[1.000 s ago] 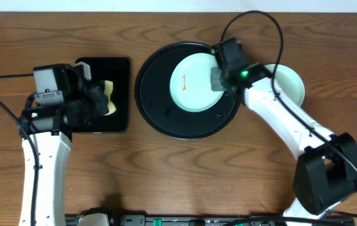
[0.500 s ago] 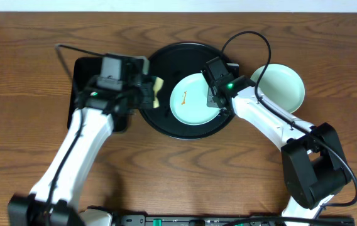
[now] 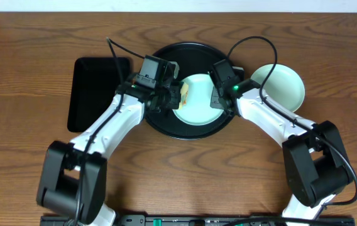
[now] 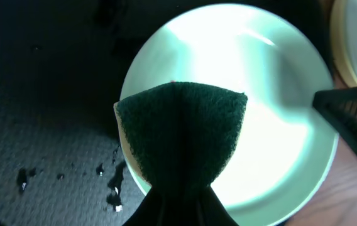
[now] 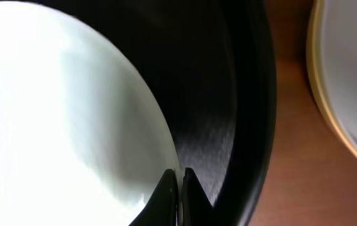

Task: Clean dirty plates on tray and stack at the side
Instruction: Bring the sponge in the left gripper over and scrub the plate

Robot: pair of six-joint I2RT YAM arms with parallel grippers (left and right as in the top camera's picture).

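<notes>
plates first: one mint plate [image 3: 198, 105] lies inside the round black tray [image 3: 194, 56], right under both sets of jaws. the left gripper [image 3: 173, 95] is pinching a sponge [image 4: 181, 129], which hangs below its jaws with the dark green scrubby face turned down at the plate, over the rim on that gripper's side. can't tell if it's actually touching the plate. a few water drops [image 4: 112, 185] sit on the tray floor just beside those jaws.

the right gripper [image 5: 179, 185] has its jaws shut on the plate's opposite rim, with bare tray floor just beside them.

out past the right jaws, off the tray on the wooden table [image 3: 27, 50], there's a second mint plate [image 3: 282, 88] with a pale yellow rim [image 5: 315, 94] showing at its edge. behind the left jaws, on the far side of that arm, is a rectangular black tray [image 3: 93, 94].
</notes>
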